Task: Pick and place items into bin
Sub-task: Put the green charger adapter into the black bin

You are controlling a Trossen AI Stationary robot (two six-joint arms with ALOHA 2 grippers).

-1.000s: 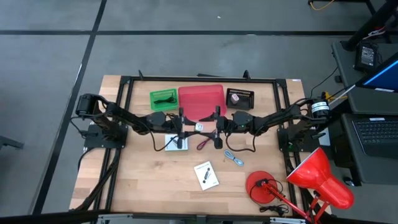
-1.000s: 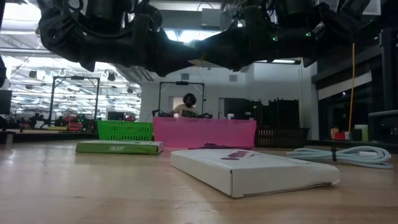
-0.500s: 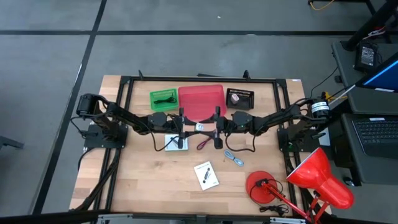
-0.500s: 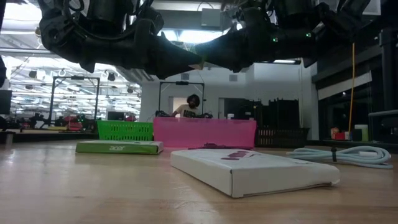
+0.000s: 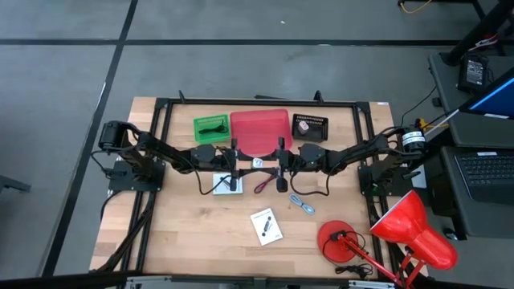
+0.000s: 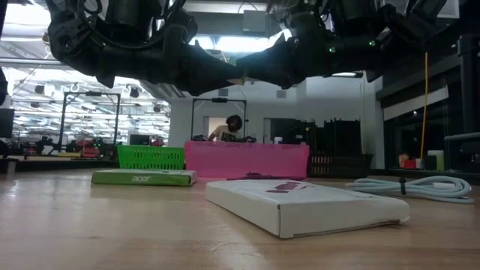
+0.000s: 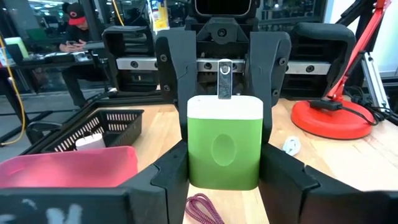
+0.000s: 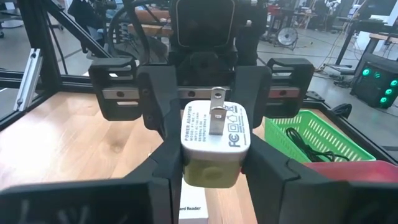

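Power adapter [image 7: 224, 146] hangs above the worktop [image 5: 185, 233], just in front of the red bin [image 5: 259, 128], gripped from opposite ends by the left hand [image 5: 237, 164] and right hand [image 5: 278, 166], seemingly a handover. Only the wrist views show each hand's fingers hugging its sides. The high view shows merely a pale speck.

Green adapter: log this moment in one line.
phase: handover | left gripper: gripping green adapter | right gripper: gripping its plug end
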